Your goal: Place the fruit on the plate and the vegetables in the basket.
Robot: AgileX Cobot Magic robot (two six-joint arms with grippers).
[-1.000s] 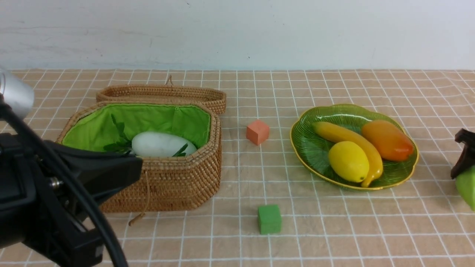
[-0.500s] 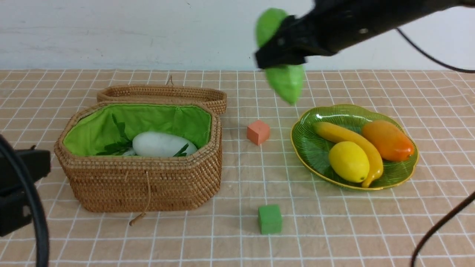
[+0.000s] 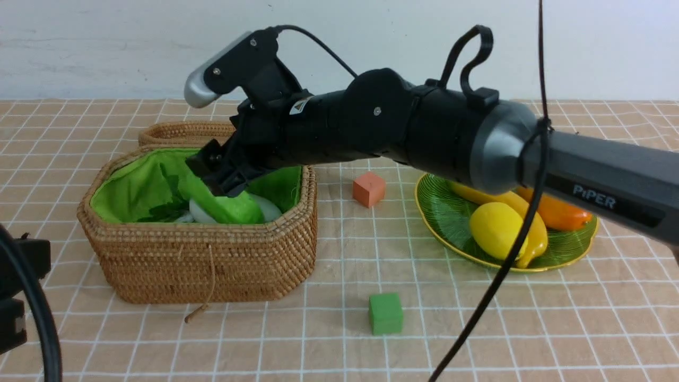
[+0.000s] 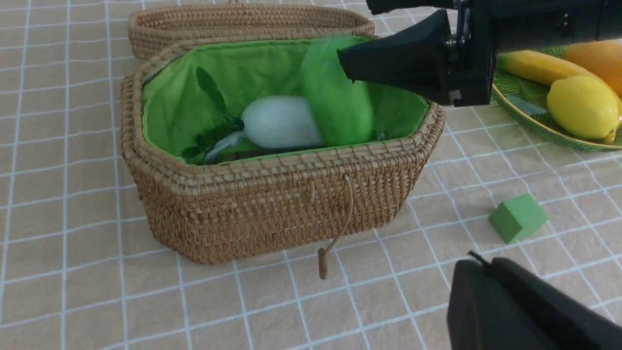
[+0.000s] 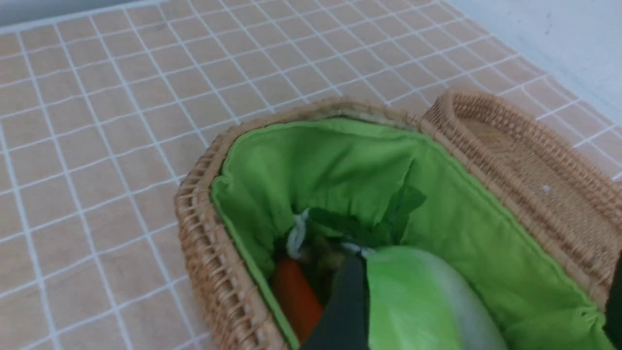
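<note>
One carrot (image 5: 295, 297) shows in right wrist view only; green vegetable (image 3: 225, 204) tilted, low end toward plate (image 3: 451, 223); right gripper (image 3: 215, 175) spread around it.

"PiPER" in pale letters on right arm (image 3: 594, 180) link; small sticker near wrist unreadable.

The green vegetable (image 4: 337, 97) is motion-blurred, and hides part of the white radish (image 4: 279, 121).
</note>
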